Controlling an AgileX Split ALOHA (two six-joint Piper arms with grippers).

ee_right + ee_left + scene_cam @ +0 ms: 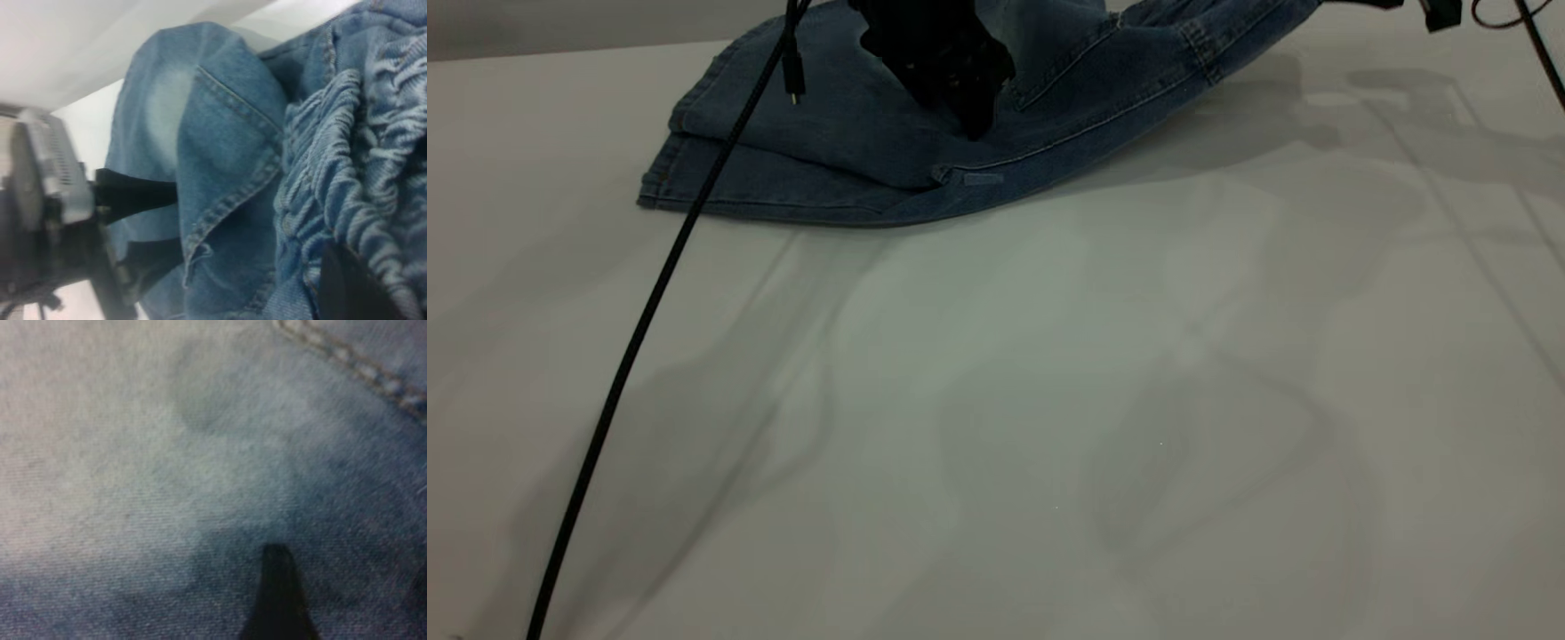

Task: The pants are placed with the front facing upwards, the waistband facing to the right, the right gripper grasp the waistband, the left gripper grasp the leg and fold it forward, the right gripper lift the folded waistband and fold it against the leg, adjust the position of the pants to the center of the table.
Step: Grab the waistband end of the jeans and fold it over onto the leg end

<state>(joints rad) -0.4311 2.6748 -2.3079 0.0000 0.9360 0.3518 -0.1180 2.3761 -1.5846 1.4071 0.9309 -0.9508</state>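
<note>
The blue denim pants (pixel 845 142) lie folded along the far part of the white table (pixel 1049 400). Their right end is lifted off the table toward the top right. My left gripper (pixel 971 116) presses down on the middle of the pants. In the left wrist view its fingers (pixel 277 593) stand apart, open, over flat faded denim (pixel 167 453). My right gripper (pixel 363 267) is shut on the ruched waistband (pixel 347 167), and one dark finger (pixel 343 290) shows under the gathers. In the exterior view this gripper is almost wholly past the top right edge.
A black cable (pixel 649 311) runs slantwise across the left side of the table, down to the near edge. More cable (pixel 1538 44) hangs at the top right. The left arm's gripper (pixel 133 193) shows farther off in the right wrist view, against the denim.
</note>
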